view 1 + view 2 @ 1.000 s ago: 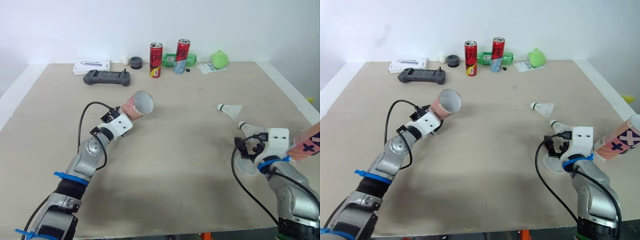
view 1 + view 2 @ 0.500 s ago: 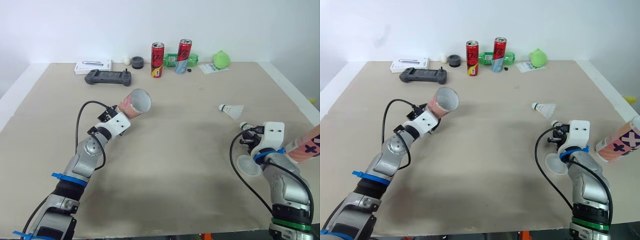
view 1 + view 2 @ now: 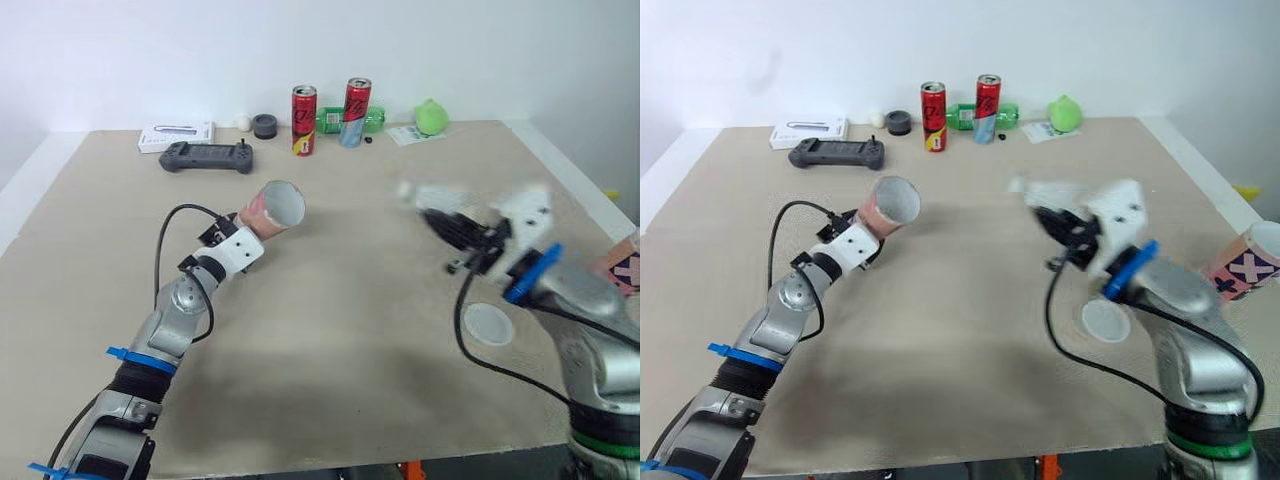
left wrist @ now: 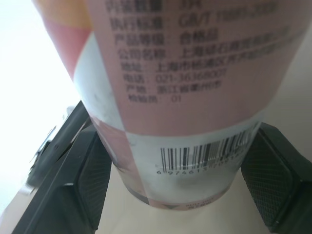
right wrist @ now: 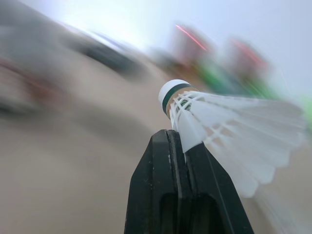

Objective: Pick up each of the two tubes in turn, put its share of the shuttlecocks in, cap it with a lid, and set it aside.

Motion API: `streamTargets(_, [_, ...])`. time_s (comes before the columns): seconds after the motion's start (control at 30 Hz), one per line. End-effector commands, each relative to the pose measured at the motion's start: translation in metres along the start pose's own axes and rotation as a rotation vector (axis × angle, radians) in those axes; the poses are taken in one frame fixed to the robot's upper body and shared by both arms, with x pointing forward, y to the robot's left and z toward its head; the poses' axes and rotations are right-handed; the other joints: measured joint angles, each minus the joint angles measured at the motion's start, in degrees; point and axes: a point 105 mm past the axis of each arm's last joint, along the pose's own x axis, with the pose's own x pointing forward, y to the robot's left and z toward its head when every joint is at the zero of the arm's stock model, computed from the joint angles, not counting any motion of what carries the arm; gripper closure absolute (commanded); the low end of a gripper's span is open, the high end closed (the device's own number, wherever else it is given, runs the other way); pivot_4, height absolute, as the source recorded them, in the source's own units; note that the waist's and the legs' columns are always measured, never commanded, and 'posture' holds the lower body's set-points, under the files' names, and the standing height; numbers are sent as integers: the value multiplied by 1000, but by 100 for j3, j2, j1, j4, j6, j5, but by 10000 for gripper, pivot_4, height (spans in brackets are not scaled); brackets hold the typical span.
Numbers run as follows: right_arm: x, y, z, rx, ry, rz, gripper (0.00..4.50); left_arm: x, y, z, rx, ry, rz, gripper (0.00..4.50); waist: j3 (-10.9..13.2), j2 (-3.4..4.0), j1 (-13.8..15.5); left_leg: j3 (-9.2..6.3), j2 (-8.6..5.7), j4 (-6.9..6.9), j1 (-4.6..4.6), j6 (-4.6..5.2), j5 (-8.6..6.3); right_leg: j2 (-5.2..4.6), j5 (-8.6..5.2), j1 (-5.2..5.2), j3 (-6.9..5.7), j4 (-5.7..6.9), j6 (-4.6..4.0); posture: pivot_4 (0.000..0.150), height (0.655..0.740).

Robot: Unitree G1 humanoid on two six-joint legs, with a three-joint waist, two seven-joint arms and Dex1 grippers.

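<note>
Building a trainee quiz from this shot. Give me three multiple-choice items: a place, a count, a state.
1. Where is the white lid? A on the table; B on a tube; C on the controller.
2. How many drink cans stand at the back? A one; B two; C four.
3. The right tool is: A open; B shut on a shuttlecock; C shut on a lid.
Answers: A, it lies flat on the table; B, two stand together; B, its fingers pinch the feathers.

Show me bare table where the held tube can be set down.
Bare: the wide middle between the pink tube and the lid, and the near edge of the table. Crowded: the back edge, with the controller and cans.
</note>
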Motion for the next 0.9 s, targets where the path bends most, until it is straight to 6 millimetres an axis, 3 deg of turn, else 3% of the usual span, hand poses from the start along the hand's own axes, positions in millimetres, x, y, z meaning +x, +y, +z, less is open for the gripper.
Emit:
streamTargets(0.03, [35,24,10,-138,-10,188,44080,4,9,10,10,-38,26,8923,1,-2,-3,0,0,3,0,-1,0,-1,0,1,-2,0,0,1500,7400])
streamTargets(0.3, [79,52,-8,-279,24,345,44080,-1,10,10,1,-35,44,8923,-1,-5,111,-3,-3,-1,-41,-1,-6,-8,-12,-29,-6,-9,3,1500,7400])
streamTargets(0.43, [104,64,-1,-320,-17,372,44080,-6,12,6,-1,-18,56,8923,-1,-4,112,-3,2,1,-37,-3,-4,-1,-7,-34,-6,-1,-3,1500,7400])
streamTargets(0.53, [108,71,3,-324,-38,401,44080,-7,12,7,-1,-16,59,8923,-1,-5,122,-4,2,2,-39,-5,-3,-1,-5,-33,-8,-1,-2,1500,7400])
streamTargets(0.63, [106,74,11,-256,-86,411,36679,-9,13,6,-2,-12,63,8923,-1,-5,135,-5,0,3,-41,-5,-3,-6,-6,-31,-10,-2,0,1500,7400])
streamTargets(0.73, [101,70,17,-187,-115,385,22242,-10,13,6,-3,-9,65,8923,-1,-5,133,-8,0,3,-42,-5,-3,-5,-6,-31,-11,-2,0,1500,7400])
streamTargets(0.9, [61,7,9,-45,-125,25,736,-12,11,4,-8,-1,61,8923,-3,-9,174,-21,-1,4,-44,-6,-3,-10,-8,-20,-25,-4,-3,1500,7400])
